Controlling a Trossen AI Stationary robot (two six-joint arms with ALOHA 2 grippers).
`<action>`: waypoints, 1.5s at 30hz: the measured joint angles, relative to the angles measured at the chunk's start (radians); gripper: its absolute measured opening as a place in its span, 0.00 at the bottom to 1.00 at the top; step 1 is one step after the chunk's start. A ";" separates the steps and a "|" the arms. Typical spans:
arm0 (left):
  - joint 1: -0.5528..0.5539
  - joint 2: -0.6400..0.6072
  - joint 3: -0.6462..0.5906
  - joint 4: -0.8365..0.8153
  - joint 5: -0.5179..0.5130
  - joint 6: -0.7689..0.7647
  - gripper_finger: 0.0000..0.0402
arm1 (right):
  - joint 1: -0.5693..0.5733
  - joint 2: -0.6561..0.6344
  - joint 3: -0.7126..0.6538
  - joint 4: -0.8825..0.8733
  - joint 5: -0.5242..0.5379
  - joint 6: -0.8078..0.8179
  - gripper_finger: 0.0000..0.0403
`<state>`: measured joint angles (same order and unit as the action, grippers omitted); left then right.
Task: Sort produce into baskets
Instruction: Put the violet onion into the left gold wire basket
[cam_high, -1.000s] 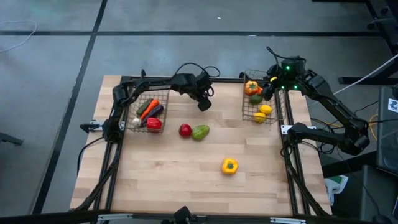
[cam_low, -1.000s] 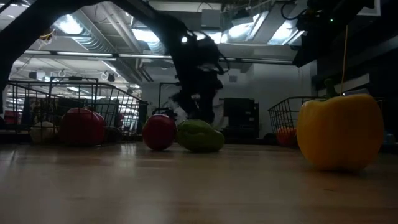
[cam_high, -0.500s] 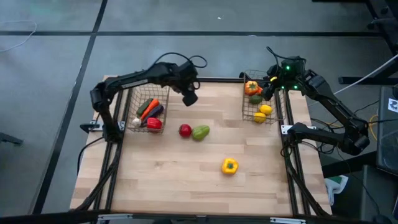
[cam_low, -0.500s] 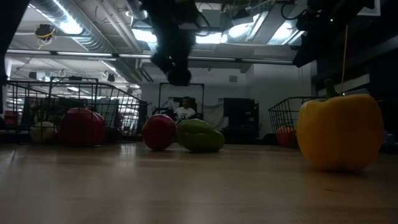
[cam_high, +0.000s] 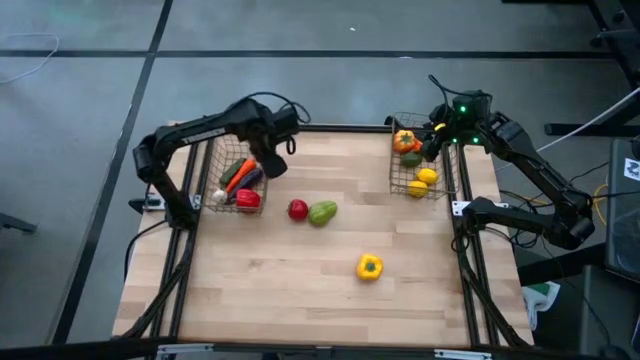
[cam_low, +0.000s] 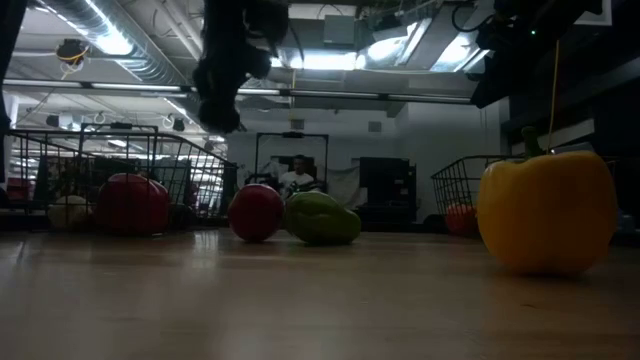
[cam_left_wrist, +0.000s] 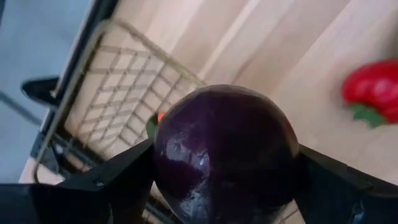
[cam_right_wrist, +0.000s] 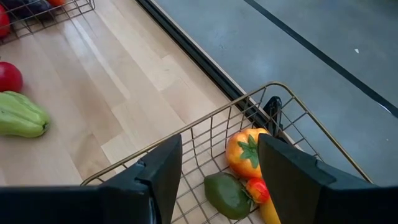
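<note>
A pale wood-plank bench (cam_high: 300, 280) carries two dark wire-mesh baskets. The left basket (cam_high: 215, 180), at ten o'clock, holds a carrot (cam_high: 238, 171), a dark purple piece and a red pepper (cam_high: 247, 198). The right basket (cam_high: 400, 178), at two o'clock, holds an orange pepper (cam_right_wrist: 245, 152), a green piece (cam_right_wrist: 227, 194) and two lemons (cam_high: 424, 180).

The left tool (cam_high: 272, 163) hangs above the inner edge of the left basket, its fingers pinching a glossy, rounded purple eggplant (cam_left_wrist: 224, 152) on both sides. The right tool (cam_right_wrist: 217, 171) hovers over the right basket's rim, fingers spread apart and holding nothing.

Loose on the bare planks lie a lobed yellow pepper (cam_high: 369, 266) at five o'clock and, near the centre, a small round red tomato (cam_high: 297, 209) just beside a lumpy green vegetable (cam_high: 322, 212).

Beyond the bench, a person (cam_low: 296, 177) shows far off in the room.
</note>
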<state>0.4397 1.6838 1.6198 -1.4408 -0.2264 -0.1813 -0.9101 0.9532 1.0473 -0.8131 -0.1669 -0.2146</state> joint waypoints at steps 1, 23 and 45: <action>0.003 0.002 -0.013 -0.005 0.000 0.003 0.80 | 0.000 0.000 0.000 0.000 0.000 0.000 0.52; 0.244 0.001 -0.288 0.263 0.000 0.124 0.80 | 0.000 0.000 0.000 0.000 0.001 0.000 0.52; 0.262 0.002 -0.446 0.435 -0.006 0.030 0.80 | 0.000 0.000 0.000 0.000 0.002 0.000 0.52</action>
<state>0.7016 1.6855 1.1736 -1.0056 -0.2329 -0.1513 -0.9101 0.9531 1.0473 -0.8132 -0.1654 -0.2146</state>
